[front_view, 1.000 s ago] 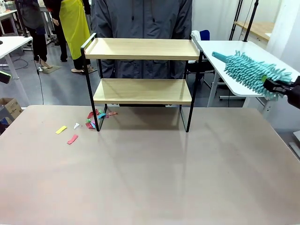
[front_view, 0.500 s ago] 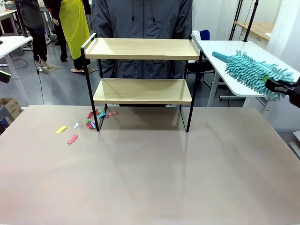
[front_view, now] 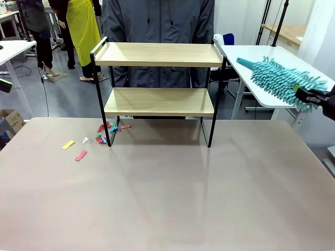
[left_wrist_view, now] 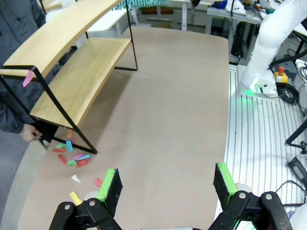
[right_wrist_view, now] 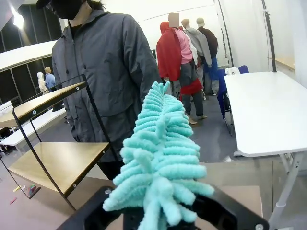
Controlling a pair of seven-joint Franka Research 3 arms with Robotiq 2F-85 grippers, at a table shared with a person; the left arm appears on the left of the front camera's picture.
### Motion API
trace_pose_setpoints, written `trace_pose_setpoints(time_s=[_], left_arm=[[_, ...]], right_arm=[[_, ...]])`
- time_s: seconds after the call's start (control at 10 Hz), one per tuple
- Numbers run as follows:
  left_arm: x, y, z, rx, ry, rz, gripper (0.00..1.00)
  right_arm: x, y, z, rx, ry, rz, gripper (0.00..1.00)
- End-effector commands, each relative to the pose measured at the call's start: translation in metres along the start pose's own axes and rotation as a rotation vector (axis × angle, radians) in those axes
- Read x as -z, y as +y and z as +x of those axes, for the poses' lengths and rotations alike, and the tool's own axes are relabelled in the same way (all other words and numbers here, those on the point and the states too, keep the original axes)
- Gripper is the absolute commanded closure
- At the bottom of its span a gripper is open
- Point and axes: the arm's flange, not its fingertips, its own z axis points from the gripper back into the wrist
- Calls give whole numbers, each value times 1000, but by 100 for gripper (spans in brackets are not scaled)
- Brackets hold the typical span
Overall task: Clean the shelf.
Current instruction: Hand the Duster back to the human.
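1. A beige table [front_view: 172, 193] carries the shelf [front_view: 159, 91], which stands on four thin black legs near the far edge.
2. Both light wooden boards of the shelf lie bare.
3. Coloured paper scraps [front_view: 109, 129] cluster on the tabletop at the shelf's front left leg.
4. A yellow scrap [front_view: 68, 145], a white scrap [front_view: 85, 140] and a red scrap [front_view: 80, 155] lie scattered farther left.

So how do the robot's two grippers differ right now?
The right gripper is shut on a teal duster, raised at the right beside the shelf. The left gripper is open and empty, hovering over the table near the paper scraps. Both are black.
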Motion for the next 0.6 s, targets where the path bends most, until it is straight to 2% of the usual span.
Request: trace_pose_setpoints(time_s=[0.0, 0.5], left_arm=[[0, 2, 1, 19, -19, -5, 0], [0, 2, 1, 19, -19, -5, 0]], right_arm=[[-1, 2, 4, -20, 6, -10, 84], [-1, 2, 4, -20, 6, -10, 84]])
